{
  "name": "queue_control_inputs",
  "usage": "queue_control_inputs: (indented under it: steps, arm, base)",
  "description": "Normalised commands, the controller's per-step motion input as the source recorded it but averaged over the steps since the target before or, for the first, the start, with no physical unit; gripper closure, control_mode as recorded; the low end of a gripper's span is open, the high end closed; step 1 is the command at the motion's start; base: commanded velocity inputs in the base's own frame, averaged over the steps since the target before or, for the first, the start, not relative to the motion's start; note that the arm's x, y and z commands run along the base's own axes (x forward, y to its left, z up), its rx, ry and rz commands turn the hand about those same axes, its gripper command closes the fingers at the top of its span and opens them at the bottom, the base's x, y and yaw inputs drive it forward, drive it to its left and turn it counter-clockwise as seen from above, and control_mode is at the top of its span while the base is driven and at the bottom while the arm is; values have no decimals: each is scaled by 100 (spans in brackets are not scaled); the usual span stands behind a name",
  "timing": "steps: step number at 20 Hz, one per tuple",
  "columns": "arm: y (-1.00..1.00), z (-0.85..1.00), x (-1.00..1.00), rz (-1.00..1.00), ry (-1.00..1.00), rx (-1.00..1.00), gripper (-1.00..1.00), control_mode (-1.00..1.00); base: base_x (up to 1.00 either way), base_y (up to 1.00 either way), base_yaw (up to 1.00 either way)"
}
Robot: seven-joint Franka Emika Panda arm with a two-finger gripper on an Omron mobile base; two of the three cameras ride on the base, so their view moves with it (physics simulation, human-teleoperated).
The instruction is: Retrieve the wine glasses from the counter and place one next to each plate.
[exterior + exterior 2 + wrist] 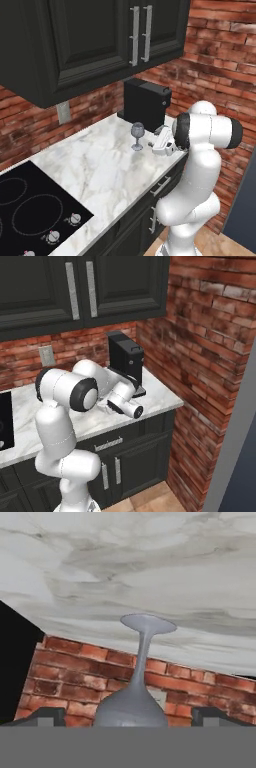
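Brick wall (215, 55), black cabinets (90, 35)

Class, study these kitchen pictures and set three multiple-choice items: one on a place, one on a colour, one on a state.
1. Where does the clear bluish-grey stemmed wine glass stand?
A. on the white grey-veined marble counter
B. on the black glass cooktop
C. on top of the black box-shaped coffee machine

2. What colour is the wall behind the counter?
A. white tile
B. red brick
C. green paint

3. How is the robot's two-finger gripper?
A. shut on the glass's stem
B. open, the finger tips still short of the glass
C. shut on nothing

Answers:
1 A: its round foot rests on marble, in front of the machine.
2 B: brick courses show in every view.
3 B: the hand view shows both tips wide apart, the bowl still ahead of them.
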Motion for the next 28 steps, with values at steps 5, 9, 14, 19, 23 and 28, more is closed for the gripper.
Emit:
queue_control_inputs:
  steps: [5, 9, 14, 19, 23, 28]
  arm:
    - [17, -9, 29, 0, 4, 0, -100, -100]
    - [18, -3, 24, 0, 4, 0, -100, -100]
    - [14, 0, 14, 0, 0, 0, -100, -100]
    - [14, 0, 0, 0, 0, 0, -100, -100]
    - [21, 0, 0, 0, 0, 0, -100, -100]
    - [14, -1, 0, 0, 2, 0, -100, -100]
  base:
    - [0, 0, 0]
    - [0, 0, 0]
    - [0, 0, 0]
    - [0, 0, 0]
    - [0, 0, 0]
    - [0, 0, 0]
